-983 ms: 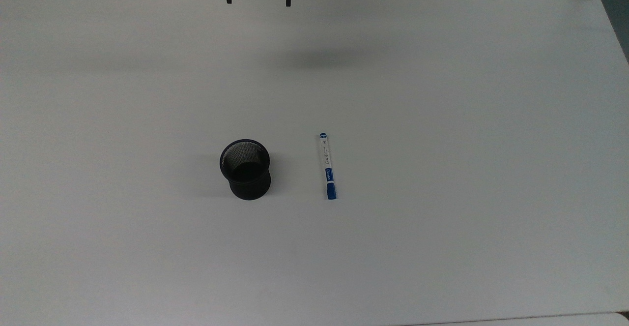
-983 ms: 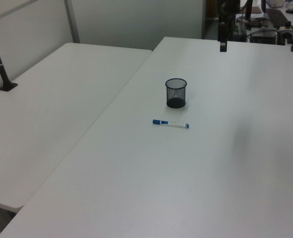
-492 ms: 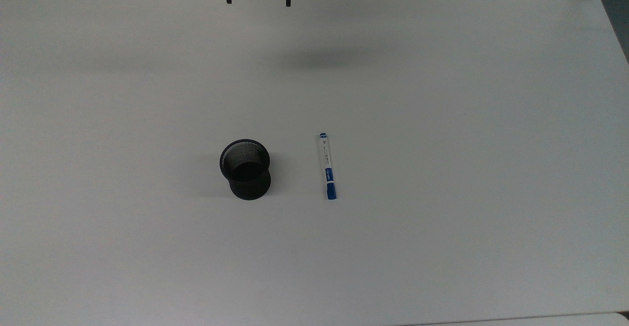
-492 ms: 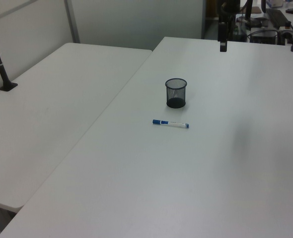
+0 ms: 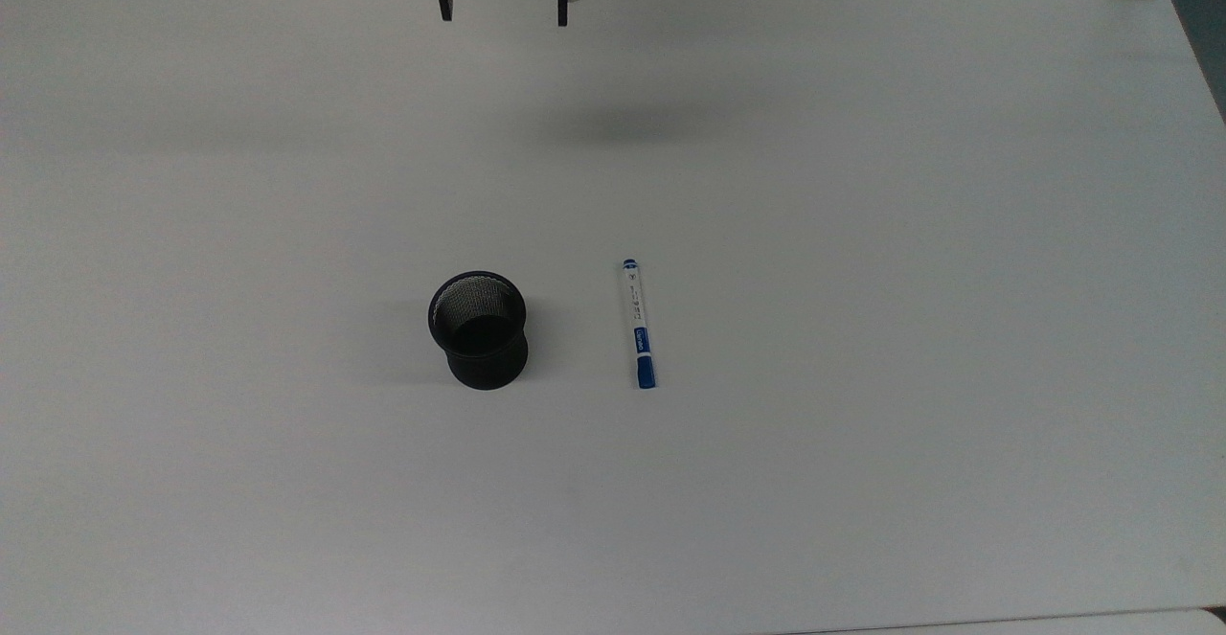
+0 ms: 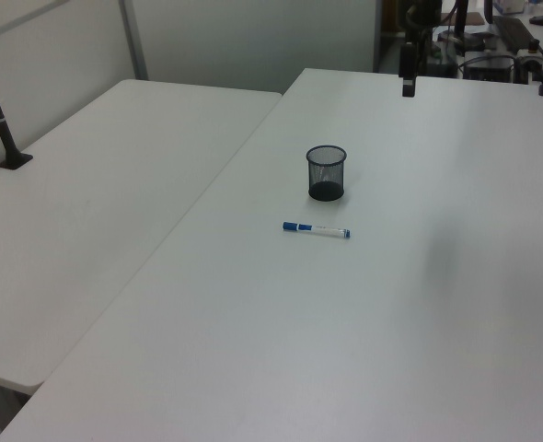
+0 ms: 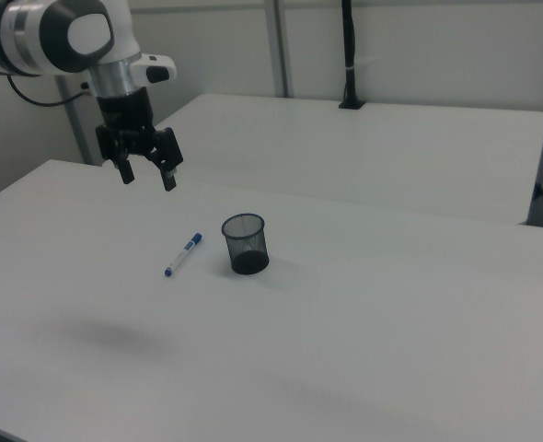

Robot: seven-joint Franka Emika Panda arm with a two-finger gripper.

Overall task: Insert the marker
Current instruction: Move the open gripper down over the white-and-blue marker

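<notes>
The gripper hangs spread and empty over the table's far edge, so the approach has barely begun. The marker lies flat mid-table, just beside the mesh cup. Next comes a descent across its barrel. The right view shows the arm above.

Marker on table, near cup.
</notes>
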